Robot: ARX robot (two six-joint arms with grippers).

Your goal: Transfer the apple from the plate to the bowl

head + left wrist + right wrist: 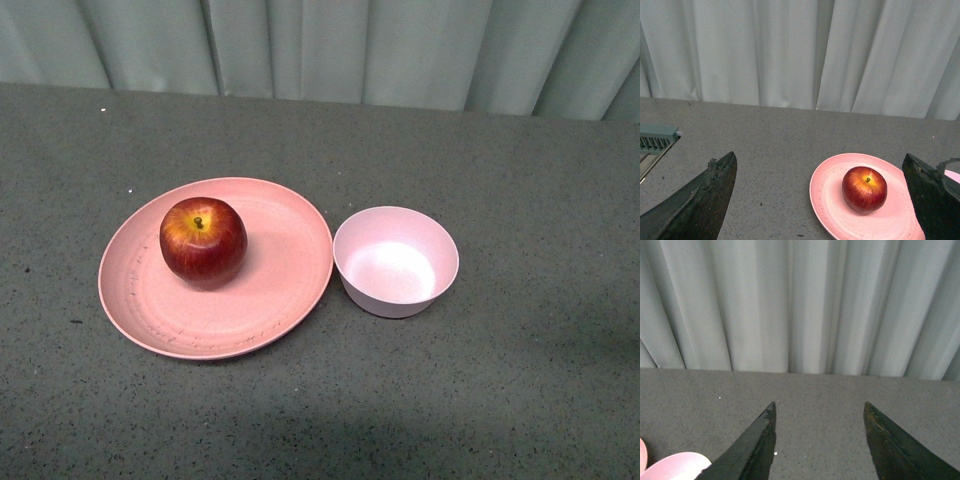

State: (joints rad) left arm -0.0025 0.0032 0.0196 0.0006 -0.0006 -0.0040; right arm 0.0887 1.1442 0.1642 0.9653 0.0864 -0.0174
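Nearest us, our left gripper (818, 156) hangs spread wide and empty, framing the apple (203, 240), which sits left of centre on the plate (270, 300). Just beside it to the right, the bowl (396, 262) stands empty, making for a short carry. Our right gripper (820, 403) is parted too.

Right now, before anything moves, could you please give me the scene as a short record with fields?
apple: on the plate, stem up, left of its centre in the front view
plate: flat on the table, left of the bowl
bowl: upright, holds nothing; rim close to the plate's, contact unclear
left gripper: open, holding nothing, above the table facing the apple
right gripper: open, holding nothing
backdrop: curtain
task state: not begun
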